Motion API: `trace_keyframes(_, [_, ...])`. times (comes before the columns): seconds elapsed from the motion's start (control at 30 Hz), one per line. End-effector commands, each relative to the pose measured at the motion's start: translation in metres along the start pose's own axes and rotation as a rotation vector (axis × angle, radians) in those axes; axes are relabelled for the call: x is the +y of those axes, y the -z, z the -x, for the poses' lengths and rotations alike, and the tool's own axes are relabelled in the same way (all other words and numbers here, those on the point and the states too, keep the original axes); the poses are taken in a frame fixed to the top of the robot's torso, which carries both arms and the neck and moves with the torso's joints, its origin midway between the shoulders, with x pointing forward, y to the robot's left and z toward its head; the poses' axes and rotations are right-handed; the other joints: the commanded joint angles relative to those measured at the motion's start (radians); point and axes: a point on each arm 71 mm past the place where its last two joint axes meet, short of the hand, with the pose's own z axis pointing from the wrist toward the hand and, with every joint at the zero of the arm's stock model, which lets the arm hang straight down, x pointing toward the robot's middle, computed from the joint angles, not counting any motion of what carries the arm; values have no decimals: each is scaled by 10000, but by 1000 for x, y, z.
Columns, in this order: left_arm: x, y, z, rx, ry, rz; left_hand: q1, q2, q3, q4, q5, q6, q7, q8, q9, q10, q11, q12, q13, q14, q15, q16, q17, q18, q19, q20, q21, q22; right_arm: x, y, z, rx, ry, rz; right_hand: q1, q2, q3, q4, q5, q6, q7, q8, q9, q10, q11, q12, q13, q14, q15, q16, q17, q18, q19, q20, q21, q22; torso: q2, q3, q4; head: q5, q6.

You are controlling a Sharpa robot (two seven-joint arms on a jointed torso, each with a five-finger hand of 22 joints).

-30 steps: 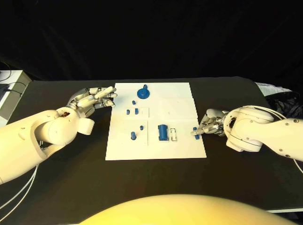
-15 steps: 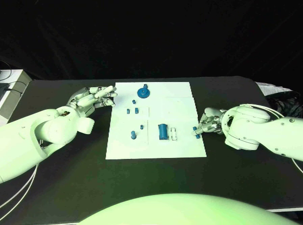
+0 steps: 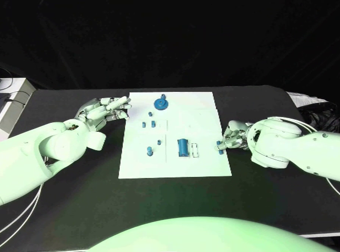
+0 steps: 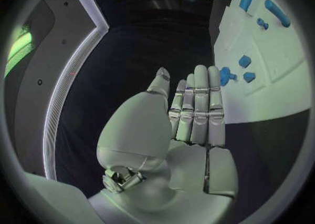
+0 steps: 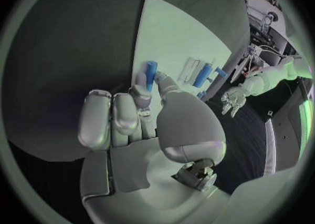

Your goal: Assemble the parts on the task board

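The white task board (image 3: pixel 202 118) lies mid-table with several blue parts on it: a round knob (image 3: pixel 161 103) at the far end, small pegs (image 3: pixel 148 125), a long peg (image 3: pixel 149 151) and a larger block (image 3: pixel 183 147). My right hand (image 3: pixel 236 137) is at the board's right edge and pinches a small blue peg (image 3: pixel 219 145) (image 5: pixel 150 75) between thumb and finger, over the board (image 5: pixel 177 45). My left hand (image 3: pixel 105 110) (image 4: pixel 193 113) hovers by the board's far left corner, fingers straight and holding nothing. The block (image 5: pixel 202 74) is also in the right wrist view.
A white box (image 3: pixel 4 97) with cables stands at the table's far left edge. A dark bag (image 3: pixel 320 114) lies off the right edge. Bare black table (image 3: pixel 245 194) stretches in front of the board.
My right hand with the peg has stayed almost in place at the board's right edge. The left hand and the parts on the board have not moved.
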Motion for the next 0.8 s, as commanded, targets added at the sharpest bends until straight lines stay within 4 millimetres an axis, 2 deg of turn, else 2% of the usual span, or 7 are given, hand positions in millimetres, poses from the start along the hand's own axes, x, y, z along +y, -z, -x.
trace_keyframes(0.03, [0,0,-2,135,4,-19,11,77,-47,-12,-5,-21,-54,8,14,45,30,-43,6,-20,-21,-46,14,-182,47,-20,-54,17,-3,0,-12,468,-380,-213,-115,27,2141,-1896,136,-234,-100,72,-1122,41,-71,-63,-11,16,-45,-35,0,-95,358,-58,26,1657,-1,3,-2,3,-6])
trace_keyframes(0.33, [0,0,-2,125,3,13,16,94,-46,-6,-6,-26,-50,8,14,49,29,-44,7,-16,-21,-46,17,-181,53,-23,-53,23,3,11,-4,487,-1451,-38,-196,-43,2607,-2129,839,-331,-28,144,-842,31,-50,-121,-46,8,-34,-51,-19,-88,358,-45,55,1662,4,-1,-9,-2,-14])
trace_keyframes(0.53, [1,-1,-2,135,7,32,16,94,-46,-6,-6,-26,-50,8,14,49,29,-44,7,-16,-21,-46,17,-181,53,-23,-53,23,14,19,3,477,-2102,298,-235,-54,2674,-2289,929,-365,-17,164,-704,24,-48,-144,-58,9,-27,-52,-24,-84,356,-38,83,1666,-1,-4,-5,-13,-33])
trace_keyframes(0.8, [1,-1,-3,152,12,52,16,94,-46,-6,-6,-26,-50,8,14,49,29,-44,7,-16,-21,-46,17,-181,53,-23,-53,23,28,20,0,754,-2407,527,-236,-75,2532,-2285,870,-385,-38,166,-660,-2,-51,-175,-75,7,-27,-63,-32,-86,354,-37,96,1668,-6,-17,-4,17,-39])
